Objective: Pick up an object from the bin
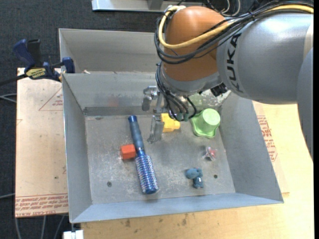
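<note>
My gripper (152, 114) hangs over the middle of the bin, below the orange wrist cover. Its two metal fingers stand apart, open, with nothing between them. A small yellow block (171, 125) lies just right of the nearer fingertip (156, 132), close to it or touching; I cannot tell which. A blue hairbrush (141, 156) lies to the left, its handle tip near the gripper and its bristled head pointing to the bin's front. An orange cube (128, 152) sits against the brush's left side.
A light green cup (206, 122) stands upside down right of the yellow block. Nearer the front right lie a small pink and clear piece (210, 153) and a small blue-grey figure (195, 177). The arm covers the bin's back right.
</note>
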You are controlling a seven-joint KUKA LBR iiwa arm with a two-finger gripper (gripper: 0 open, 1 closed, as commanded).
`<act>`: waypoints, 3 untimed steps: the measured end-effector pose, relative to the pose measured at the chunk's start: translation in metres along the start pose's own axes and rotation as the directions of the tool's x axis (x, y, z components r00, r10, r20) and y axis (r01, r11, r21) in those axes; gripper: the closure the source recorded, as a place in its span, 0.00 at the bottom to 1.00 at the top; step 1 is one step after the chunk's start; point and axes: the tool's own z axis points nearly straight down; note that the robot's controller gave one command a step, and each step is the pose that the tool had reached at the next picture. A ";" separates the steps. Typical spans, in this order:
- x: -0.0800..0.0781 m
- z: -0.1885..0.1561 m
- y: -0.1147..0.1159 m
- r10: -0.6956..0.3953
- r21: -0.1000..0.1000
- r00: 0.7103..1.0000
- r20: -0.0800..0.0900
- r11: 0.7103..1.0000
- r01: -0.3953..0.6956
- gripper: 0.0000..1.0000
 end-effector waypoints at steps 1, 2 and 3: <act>0.056 0.171 0.039 -0.192 -0.001 0.981 0.009 0.981 0.192 0.00; 0.081 0.163 -0.019 -0.474 0.002 0.881 0.007 0.881 0.474 0.00; 0.035 0.168 -0.051 -0.438 0.003 0.899 0.010 0.899 0.438 0.00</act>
